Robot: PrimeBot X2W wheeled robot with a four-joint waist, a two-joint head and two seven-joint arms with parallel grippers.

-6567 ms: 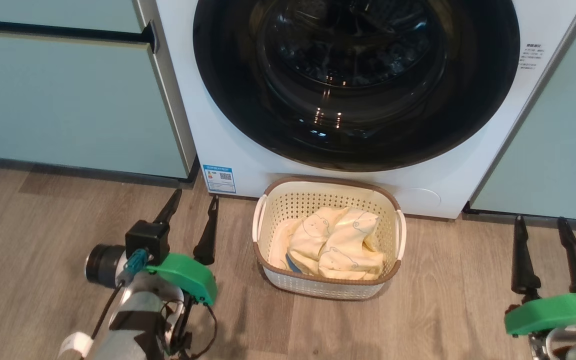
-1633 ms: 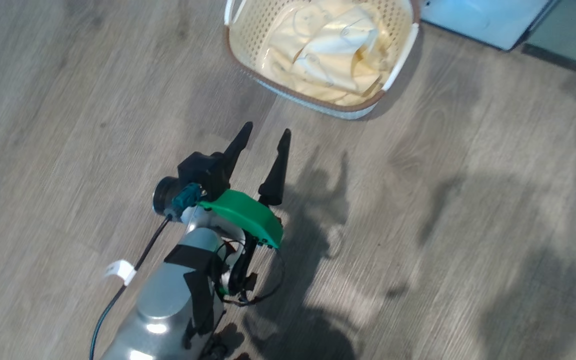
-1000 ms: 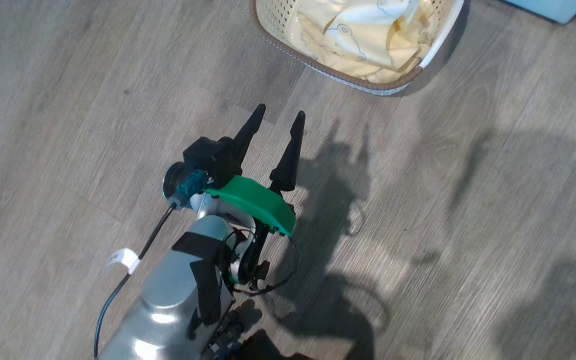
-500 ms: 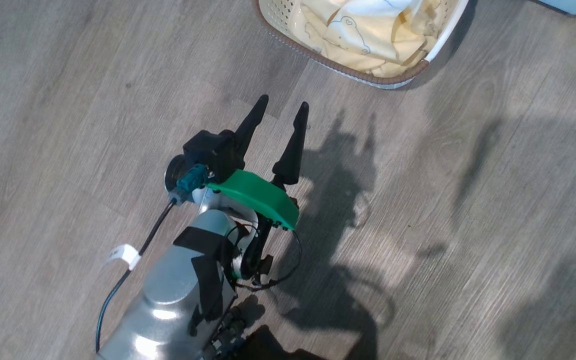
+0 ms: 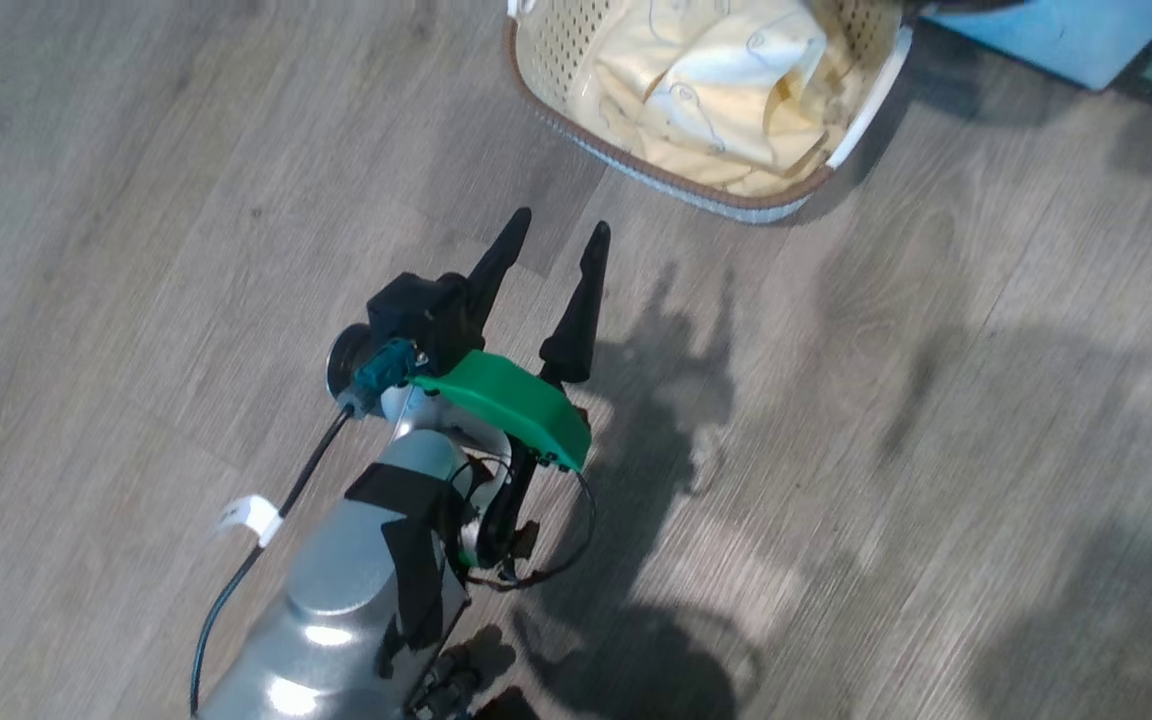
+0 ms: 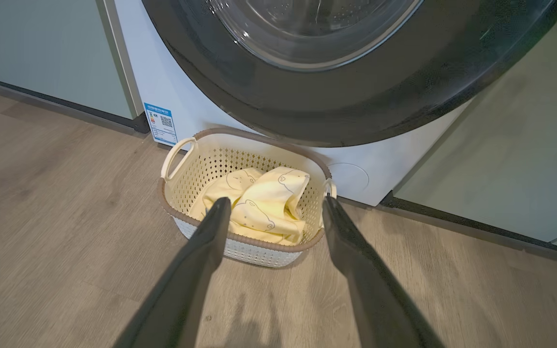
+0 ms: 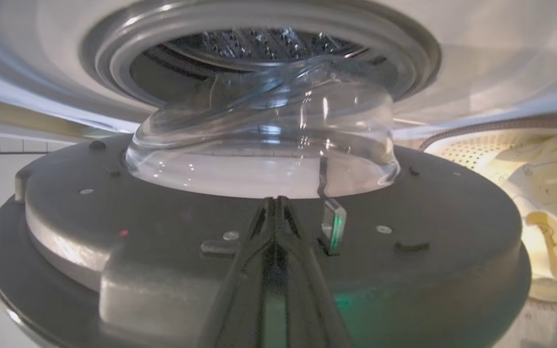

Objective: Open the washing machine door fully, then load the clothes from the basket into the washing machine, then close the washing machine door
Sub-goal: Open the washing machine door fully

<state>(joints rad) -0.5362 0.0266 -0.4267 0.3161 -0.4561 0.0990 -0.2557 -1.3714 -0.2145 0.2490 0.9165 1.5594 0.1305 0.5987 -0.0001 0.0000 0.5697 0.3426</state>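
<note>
The cream basket (image 5: 576, 150) stands on the floor at the top of the head view, with pale yellow bear-print clothes (image 5: 726, 90) in it. My left gripper (image 5: 556, 225) hangs open and empty above the floor, short of the basket (image 6: 182, 193); the clothes (image 6: 264, 203) show between its fingers. Above the basket is the washing machine (image 6: 186, 96) with the black rim of its door (image 6: 356, 111). In the right wrist view the door (image 7: 404, 217) stands ajar, its inner grey side and glass bowl (image 7: 259, 145) facing me, the steel drum (image 7: 269, 43) behind. My right gripper (image 7: 276, 200) is shut, its tips at the door's inner face.
Pale green cabinets (image 6: 41, 48) flank the machine on the left, and another cabinet (image 6: 501, 169) on the right. A blue QR sticker (image 6: 161, 123) and a round flap (image 6: 351, 176) sit low on the machine. Wooden floor (image 5: 936, 400) spreads around the basket.
The head camera has shifted, so the basket sits a little lower in its view than half a second ago. My left gripper keeps the same open pose.
</note>
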